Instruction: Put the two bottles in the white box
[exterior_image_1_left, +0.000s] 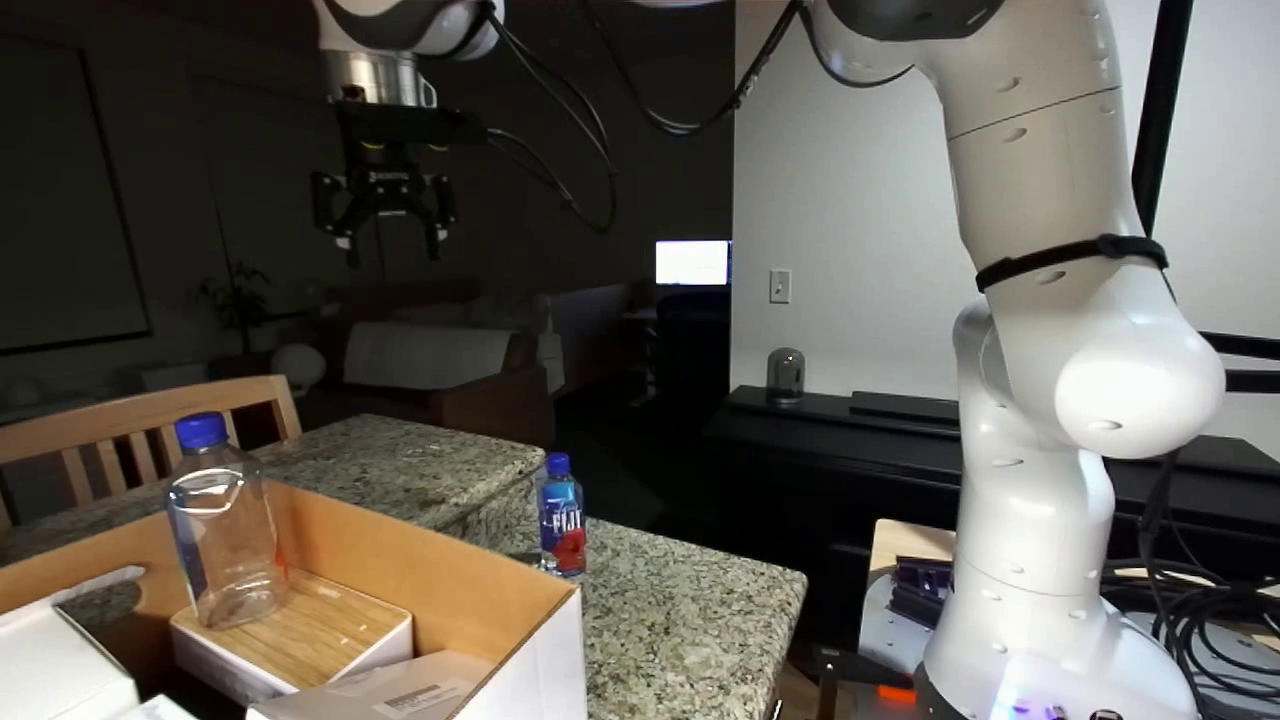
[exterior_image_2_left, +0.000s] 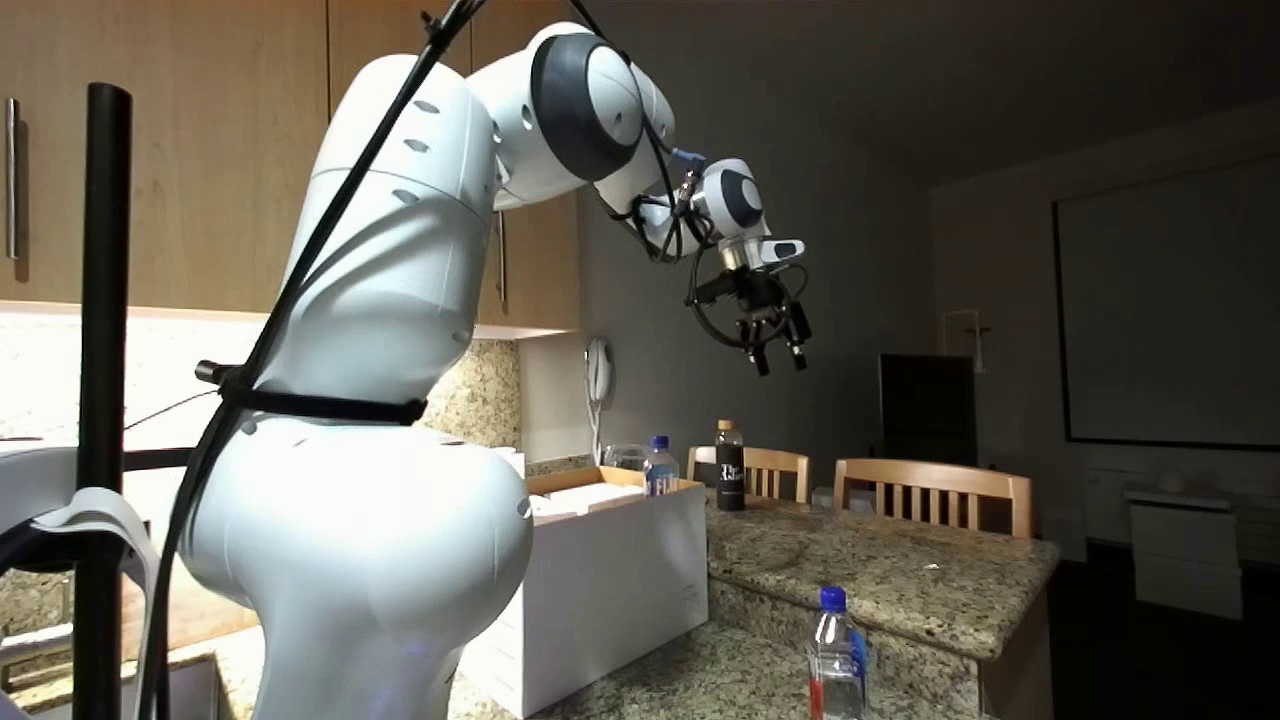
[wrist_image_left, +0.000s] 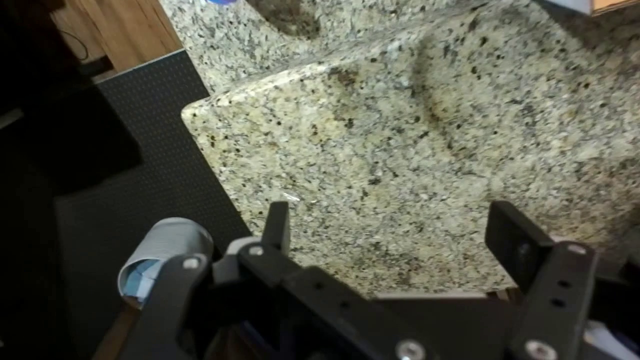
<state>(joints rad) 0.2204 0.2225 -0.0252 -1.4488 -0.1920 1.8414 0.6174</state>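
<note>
Glossy plastic is seen on both bottles (exterior_image_1_left: 225, 535) (exterior_image_1_left: 562, 515), matt cardboard on the box (exterior_image_2_left: 610, 590), smooth stone on the counter (exterior_image_1_left: 690, 615).

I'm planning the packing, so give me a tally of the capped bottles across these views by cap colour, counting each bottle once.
Blue: 2, the boxed bottle and the lower-counter bottle
Tan: 1, the dark-labelled bottle on the raised counter
Total: 3

Blue-capped bottles (exterior_image_1_left: 225, 545) (exterior_image_1_left: 562, 525), white-and-tan box (exterior_image_1_left: 545, 660), speckled counter (exterior_image_1_left: 690, 620), black tool (wrist_image_left: 393, 227), sofa (exterior_image_1_left: 495, 405) perhaps brown.
</note>
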